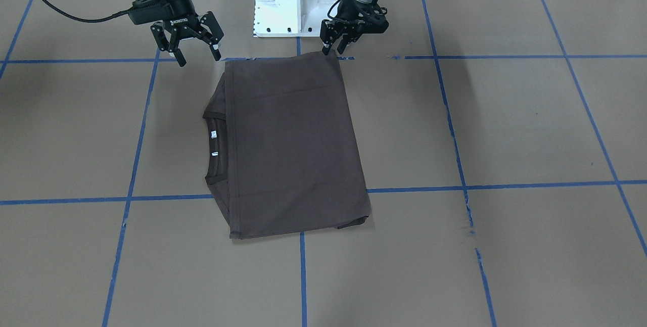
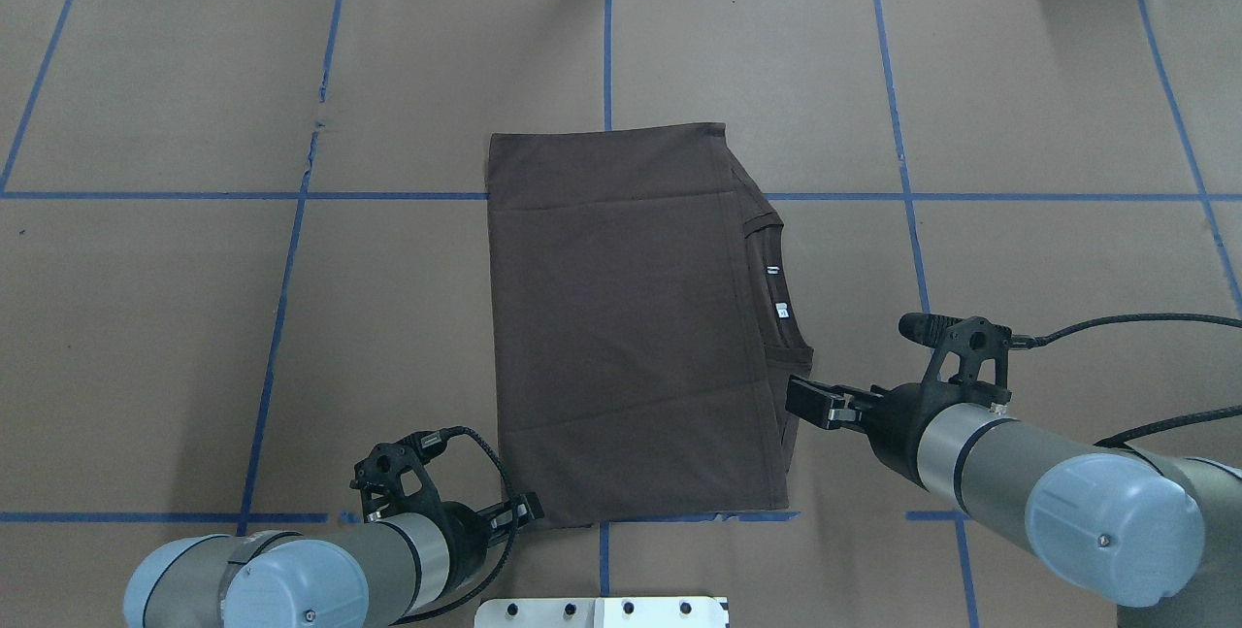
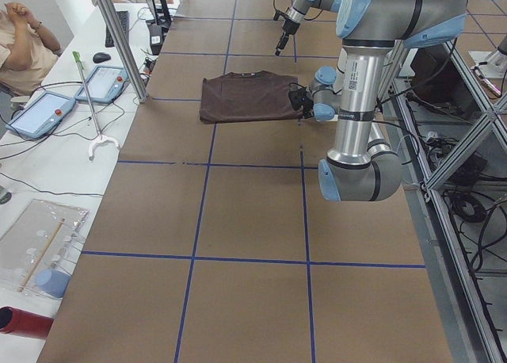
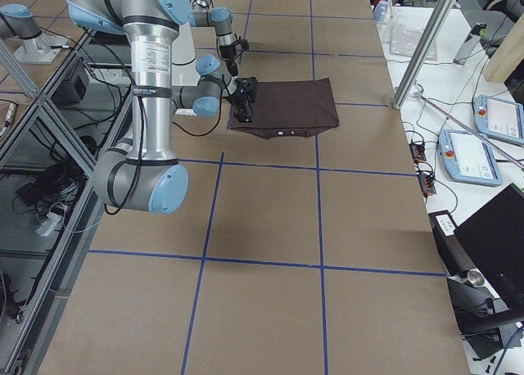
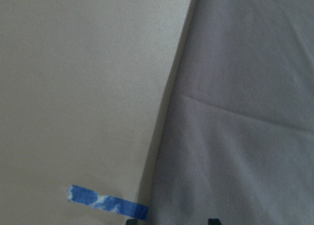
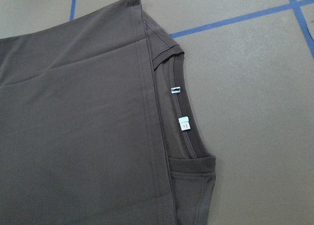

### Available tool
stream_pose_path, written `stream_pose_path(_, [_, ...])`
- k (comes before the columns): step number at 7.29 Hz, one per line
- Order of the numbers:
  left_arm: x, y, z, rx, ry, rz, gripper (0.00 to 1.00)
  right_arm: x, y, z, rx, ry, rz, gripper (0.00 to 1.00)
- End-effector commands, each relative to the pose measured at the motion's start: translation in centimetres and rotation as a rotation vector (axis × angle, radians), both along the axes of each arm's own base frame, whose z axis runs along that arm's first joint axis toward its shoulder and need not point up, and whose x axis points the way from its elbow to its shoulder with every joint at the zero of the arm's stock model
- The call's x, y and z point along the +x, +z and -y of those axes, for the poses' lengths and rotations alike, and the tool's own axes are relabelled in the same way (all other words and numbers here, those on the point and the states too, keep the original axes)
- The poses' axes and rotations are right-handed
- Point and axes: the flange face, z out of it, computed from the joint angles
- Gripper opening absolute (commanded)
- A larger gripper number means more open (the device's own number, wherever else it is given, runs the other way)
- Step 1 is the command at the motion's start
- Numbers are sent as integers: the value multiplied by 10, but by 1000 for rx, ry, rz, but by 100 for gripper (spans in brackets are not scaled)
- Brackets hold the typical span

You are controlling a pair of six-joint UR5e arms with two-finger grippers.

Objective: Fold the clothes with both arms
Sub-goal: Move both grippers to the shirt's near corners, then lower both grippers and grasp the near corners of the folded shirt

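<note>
**Jaws at two corners of the folded T-shirt (image 2: 631,317)**

Left jaws stand narrowly parted at one robot-side corner, only their tips showing in the wrist view; whether they touch cloth is unclear. Right jaws gape wide, empty, just off the corner on the collar (image 6: 176,104) side. The T-shirt lies flat on the bench (image 2: 194,317), sleeves hidden

a robotics lab: blue-taped table (image 3: 253,220), teach pendants (image 3: 38,113), aluminium post (image 3: 120,42), seated operator (image 3: 24,38).

The dark brown folded cloth T-shirt (image 1: 293,145) looks matt and soft. The brown paper-covered table (image 1: 505,125) is matt and smooth.
</note>
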Motion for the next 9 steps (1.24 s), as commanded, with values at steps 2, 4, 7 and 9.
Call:
stream_pose_path(2, [5,4,-3,0,6,11,58,0,1,1,0,2,-2,100])
stream_pose_path(4, [6,4,-3,-1,5,10,47,0,1,1,0,2,-2,100])
stream_pose_path(7, [7,-1,-3,0,4,1,43,0,1,1,1,1,-4,100])
stream_pose_path(9, [7,-1,-2,-3,1,0,34,0,1,1,-1,2,-3,100])
